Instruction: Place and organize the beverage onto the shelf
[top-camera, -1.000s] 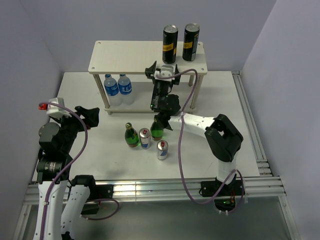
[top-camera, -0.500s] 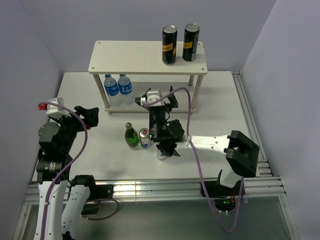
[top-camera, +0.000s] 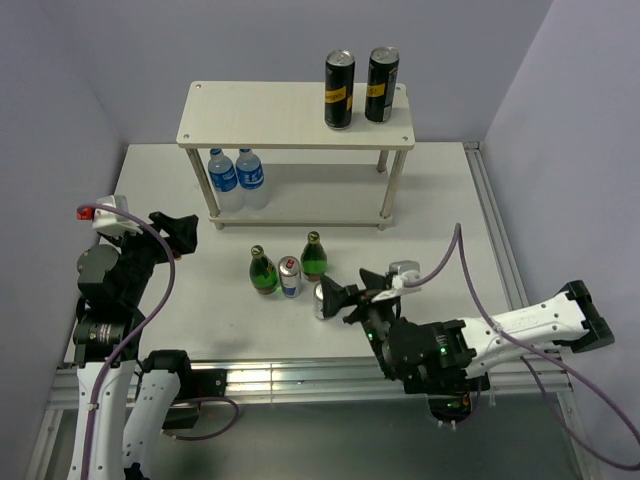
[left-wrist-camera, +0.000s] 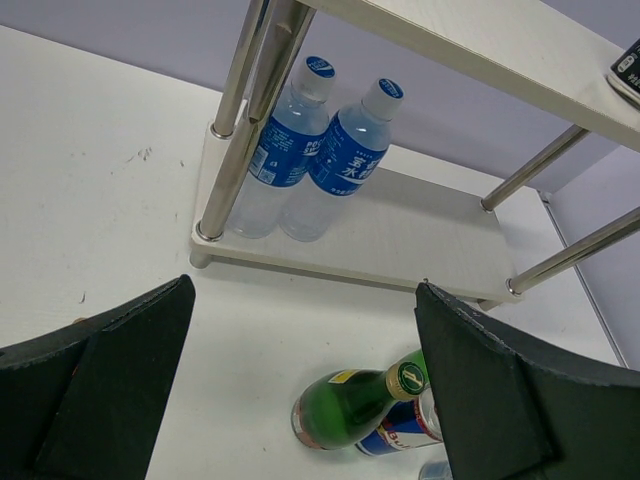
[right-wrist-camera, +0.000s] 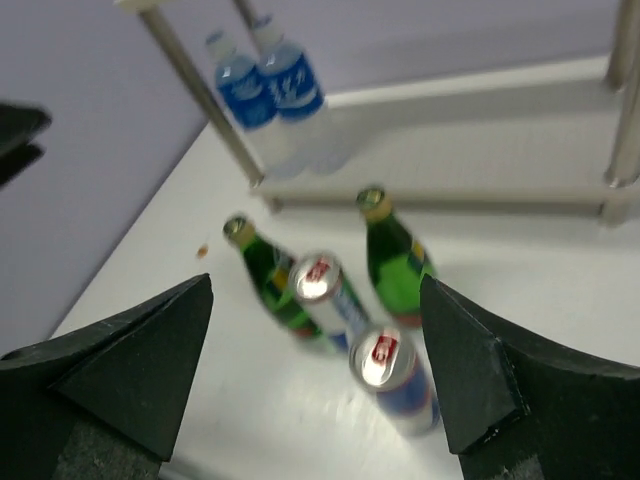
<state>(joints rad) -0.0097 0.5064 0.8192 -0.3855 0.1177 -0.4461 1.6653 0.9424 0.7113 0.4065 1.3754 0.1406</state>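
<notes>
Two black cans with yellow labels stand on the right end of the shelf's top board. Two green bottles and two silver-and-blue cans stand upright on the table in front of the shelf. My right gripper is open and empty, well above the table, just right of the nearest silver can. In the right wrist view that can lies ahead between the open fingers. My left gripper is open and empty, left of the group. The left wrist view shows one green bottle.
Two clear water bottles with blue labels stand on the left end of the lower board. The shelf's thin metal legs stand at its corners. Purple walls close in the left, back and right sides.
My right arm has pulled back from the shelf's top board, swung down and toward the near edge, and is still moving, well above the table, near the front silver can. The left arm has not moved.
</notes>
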